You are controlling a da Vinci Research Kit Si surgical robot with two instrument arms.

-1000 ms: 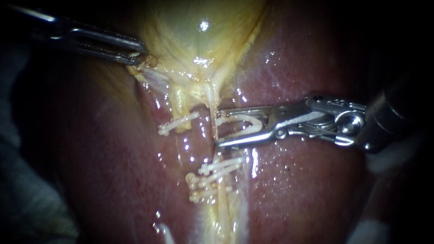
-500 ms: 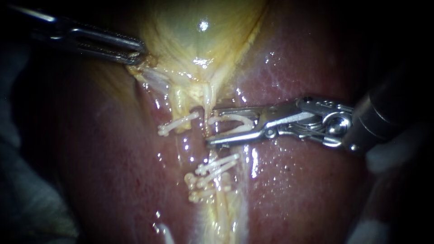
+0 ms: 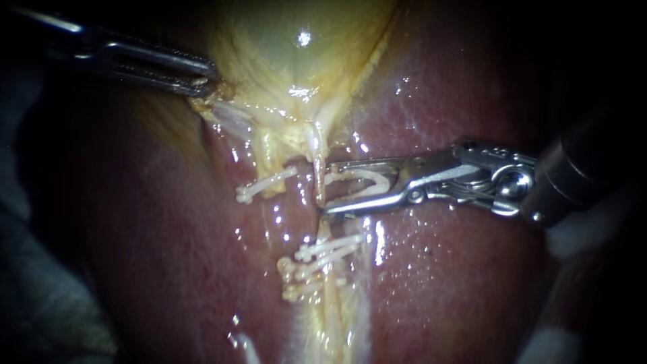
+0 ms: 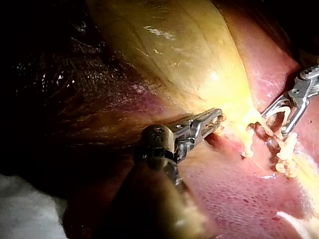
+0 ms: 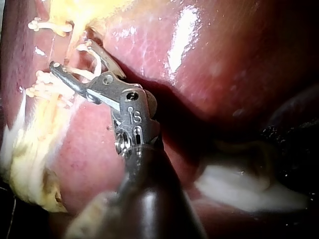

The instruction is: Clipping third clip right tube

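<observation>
Gripping curved white plastic clip [image 3: 358, 179], hand of right instrument [image 3: 327, 189] stands wide at pale yellow right tube [image 3: 316, 162]; left instrument [image 3: 207, 79] hand clamps yellowish gallbladder [image 3: 283, 47].

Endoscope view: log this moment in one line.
right instrument: holds unclosed clip, tips at right tube | left instrument: grips gallbladder | lower clips: on right tube

On liver [image 3: 458, 283]: gallbladder [image 3: 296, 61], tubes [image 3: 315, 162]
</observation>
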